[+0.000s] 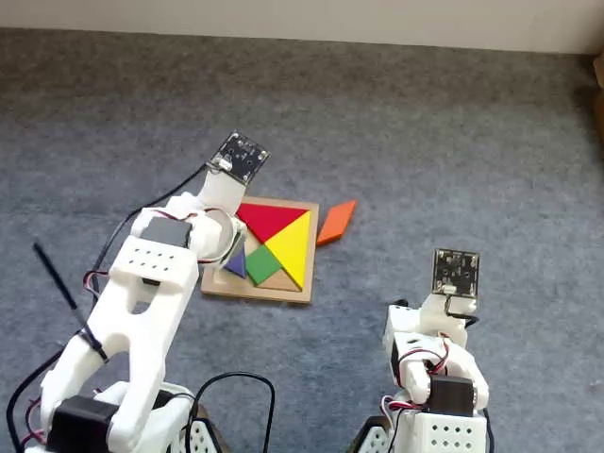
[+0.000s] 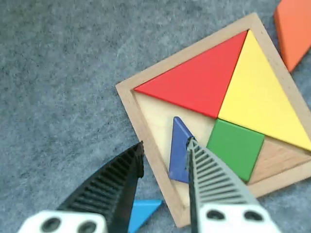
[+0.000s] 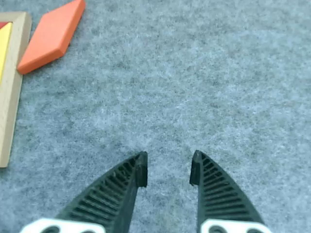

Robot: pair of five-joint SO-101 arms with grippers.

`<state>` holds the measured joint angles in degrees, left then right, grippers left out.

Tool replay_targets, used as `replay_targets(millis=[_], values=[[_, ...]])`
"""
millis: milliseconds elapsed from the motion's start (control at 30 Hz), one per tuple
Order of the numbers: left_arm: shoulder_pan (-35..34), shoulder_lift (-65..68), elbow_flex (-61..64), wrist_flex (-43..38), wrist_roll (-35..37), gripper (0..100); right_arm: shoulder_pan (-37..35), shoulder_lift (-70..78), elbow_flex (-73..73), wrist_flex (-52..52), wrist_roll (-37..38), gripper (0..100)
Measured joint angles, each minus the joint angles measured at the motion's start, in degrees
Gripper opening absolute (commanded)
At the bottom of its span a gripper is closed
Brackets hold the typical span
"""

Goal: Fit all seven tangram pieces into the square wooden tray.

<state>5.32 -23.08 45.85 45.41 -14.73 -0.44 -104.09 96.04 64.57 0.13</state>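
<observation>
Looking down, the tray (image 1: pixel 264 294) lies mid-worktop, the orange piece (image 1: pixel 336 222) just beside it. Left wrist: the left tool (image 2: pixel 165 144), released, straddles the tray rim by the dark-blue triangle (image 2: pixel 181 150). Right wrist: the right tool (image 3: pixel 168 155) is released; the orange piece, probably stiff and light, suits pinching across its long edges.

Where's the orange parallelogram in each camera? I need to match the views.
High view: orange parallelogram on the carpet, off the wooden tray's far right corner.
Left wrist view: parallelogram past the tray corner by the yellow triangle.
Right wrist view: parallelogram beside the tray rim.
Shared landmark: the tray's rim along the yellow triangle.
</observation>
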Motion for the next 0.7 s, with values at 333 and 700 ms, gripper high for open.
replay_targets(millis=[333, 700], values=[[-0.09, 12.66, 0.35, -6.42, 0.09, 15, 0.0, 0.0, 0.0, 0.0, 0.0, 15.6], [-0.18, 13.01, -3.69, 8.79, 0.09, 15, 0.0, 0.0, 0.0, 0.0, 0.0, 15.6]])
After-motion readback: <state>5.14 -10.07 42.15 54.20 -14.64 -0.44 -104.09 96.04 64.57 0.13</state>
